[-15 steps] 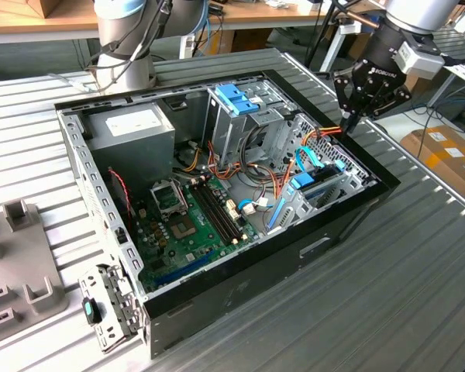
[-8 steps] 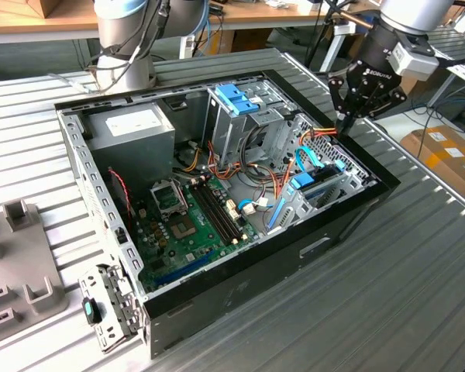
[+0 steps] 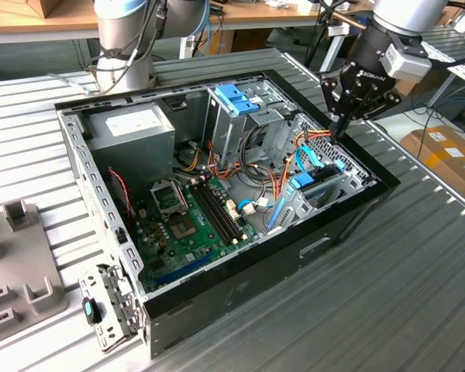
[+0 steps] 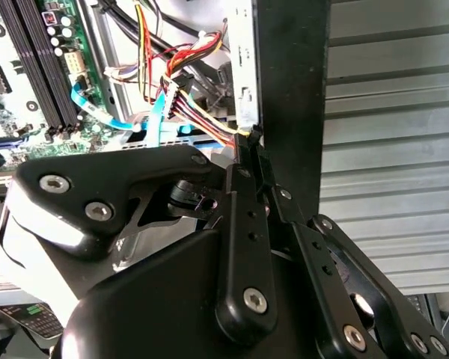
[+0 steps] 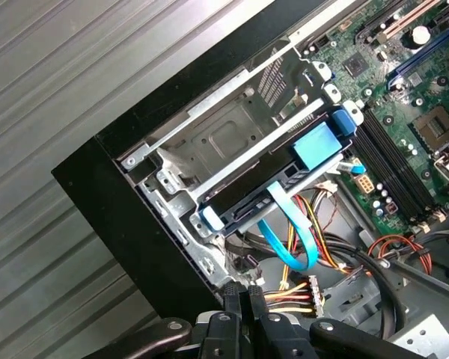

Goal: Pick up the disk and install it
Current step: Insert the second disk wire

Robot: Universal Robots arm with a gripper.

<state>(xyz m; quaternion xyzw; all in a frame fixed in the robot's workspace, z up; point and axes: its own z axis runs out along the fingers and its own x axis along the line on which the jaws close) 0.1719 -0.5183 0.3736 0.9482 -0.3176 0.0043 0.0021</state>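
Observation:
The disk (image 5: pixel 243 202), a dark flat drive with bright blue rails, lies in the metal bay at the front corner of the open computer case (image 3: pixel 349 213). In the exterior view the disk (image 3: pixel 319 188) sits low at the case's right end, with a blue flat cable looping to it. My gripper (image 3: pixel 337 130) hangs above the case's right rim, just behind the disk's bay. Its fingers are nearly shut, pinching a wire, with the gripper (image 4: pixel 247 138) tip right next to a bundle of coloured wires (image 5: pixel 299 288).
A tall metal cage topped by a blue bracket (image 3: pixel 236 97) stands mid-case, with the power supply (image 3: pixel 132 128) and motherboard (image 3: pixel 190 221) beside it. A second arm's base (image 3: pixel 124 46) stands behind. Grey fixtures (image 3: pixel 15 256) lie on the exterior view's left, a cardboard box (image 3: pixel 446 151) on its right.

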